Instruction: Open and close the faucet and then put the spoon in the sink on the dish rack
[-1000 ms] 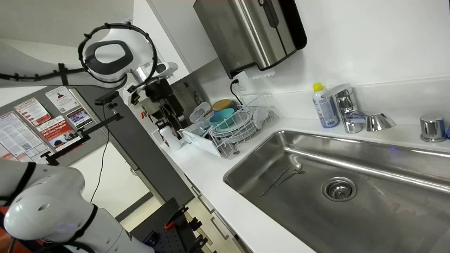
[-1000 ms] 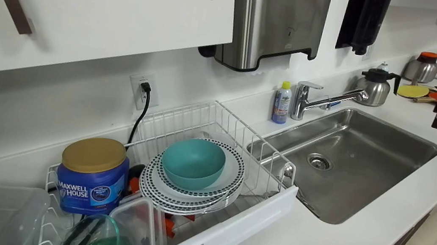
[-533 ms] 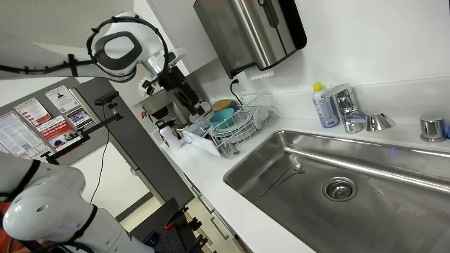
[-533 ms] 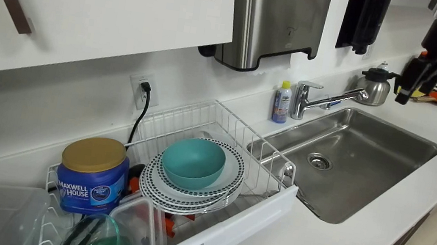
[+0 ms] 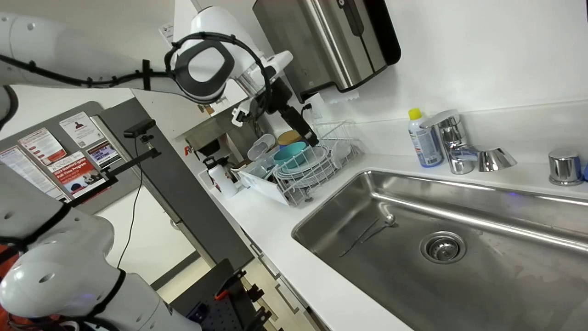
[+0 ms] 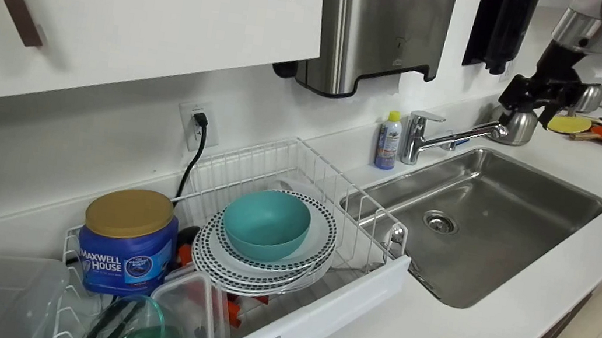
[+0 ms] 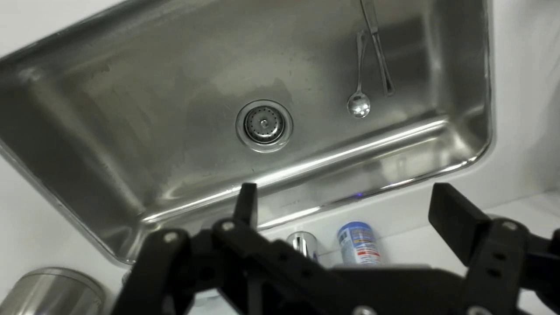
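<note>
White counter [image 5: 317,280] along white wall [image 5: 505,55], steel sink [image 5: 459,294] set in. Faucet [image 5: 452,135] on counter past far sink edge. Spoon [image 7: 358,105] on sink bottom, left end in both exterior views, just beside knife [image 7: 379,52]. Dish rack [image 6: 315,318] left of sink, loaded with plates [image 6: 321,236] and teal bowl [image 6: 266,226]. Claw [image 7: 344,205] up in air, spread wide, holding nothing.

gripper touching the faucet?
Apart. An exterior view shows a plain gap: white wall and the yellow-capped bottle appear between the gripper and the faucet.
</note>
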